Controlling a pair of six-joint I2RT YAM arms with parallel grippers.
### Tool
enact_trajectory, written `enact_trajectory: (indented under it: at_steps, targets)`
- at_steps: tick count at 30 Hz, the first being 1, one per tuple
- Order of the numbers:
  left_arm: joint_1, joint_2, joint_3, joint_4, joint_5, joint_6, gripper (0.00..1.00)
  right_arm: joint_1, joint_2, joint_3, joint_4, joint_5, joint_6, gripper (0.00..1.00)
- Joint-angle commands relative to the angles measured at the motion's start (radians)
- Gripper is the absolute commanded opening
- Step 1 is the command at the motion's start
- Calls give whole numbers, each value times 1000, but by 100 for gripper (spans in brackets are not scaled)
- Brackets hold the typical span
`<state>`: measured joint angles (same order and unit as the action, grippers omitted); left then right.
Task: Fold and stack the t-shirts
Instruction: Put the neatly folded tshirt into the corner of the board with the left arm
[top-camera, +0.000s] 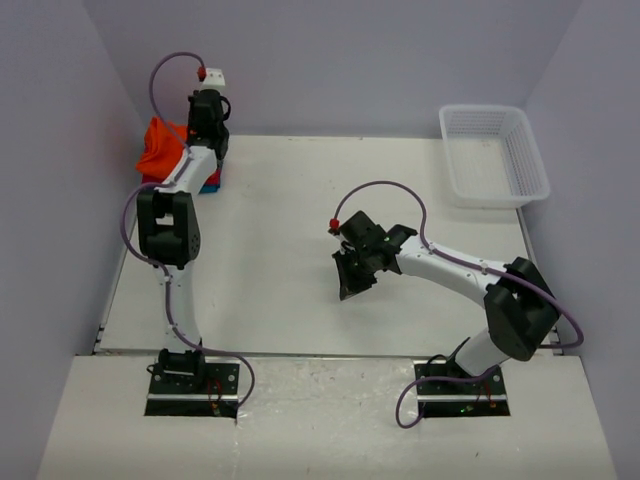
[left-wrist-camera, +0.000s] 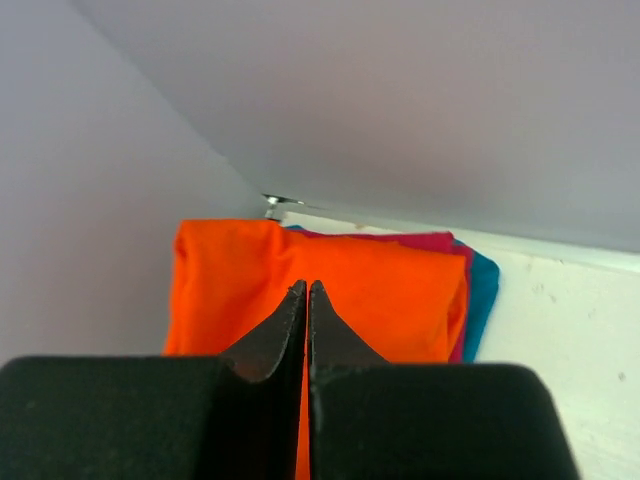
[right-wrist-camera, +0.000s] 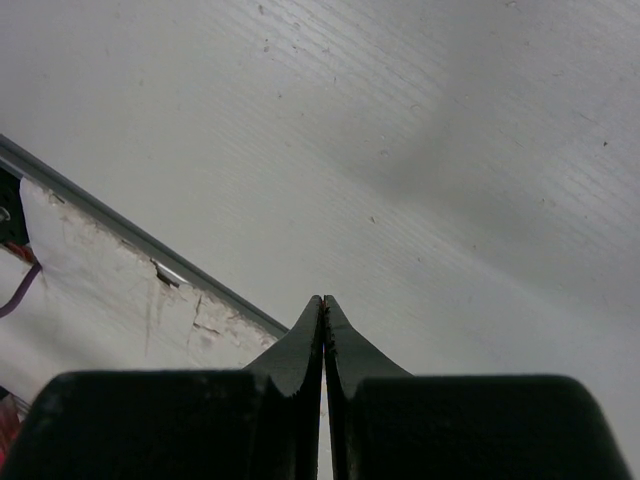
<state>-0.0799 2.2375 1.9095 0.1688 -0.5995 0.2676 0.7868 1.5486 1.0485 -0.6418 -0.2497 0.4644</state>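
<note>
Closed on nothing, the left gripper (left-wrist-camera: 307, 285) hovers over the orange t-shirt (left-wrist-camera: 380, 300); a sideways drag could skew it off the red t-shirt (left-wrist-camera: 440, 242) and blue t-shirt (left-wrist-camera: 483, 290) beneath.

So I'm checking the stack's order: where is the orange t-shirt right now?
Top view: the orange t-shirt lies at the table's far left corner, topping the red t-shirt and blue t-shirt, by the left tool.
</note>
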Motion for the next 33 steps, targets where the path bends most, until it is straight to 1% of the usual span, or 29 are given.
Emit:
enact_trajectory:
  at_steps: [1, 4, 5, 6, 9, 19, 27, 28, 33]
  targets:
    - [58, 16, 66, -167, 249, -129, 0, 8, -28, 47, -21, -2, 13, 0]
    - [80, 37, 71, -167, 280, -134, 0, 8, -30, 42, -24, 6, 17, 0]
    - [80, 42, 75, -205, 294, -136, 0, 9, -30, 38, -22, 7, 19, 0]
    - [113, 47, 72, -203, 294, -139, 0, 9, -30, 35, -19, 6, 19, 0]
    - [140, 60, 69, -204, 302, -145, 0, 9, -25, 28, -16, 7, 17, 0]
    - [193, 126, 98, -224, 340, -168, 0, 9, -18, 45, -48, 20, -4, 0]
    - [249, 116, 39, -187, 385, -199, 0, 9, 13, 61, -68, 9, -1, 0]
    - [250, 114, 22, -146, 377, -197, 0, 9, 16, 70, -76, 9, -3, 0]
    - [253, 90, -38, -88, 317, -189, 0, 12, 19, 94, -96, 10, -3, 0]
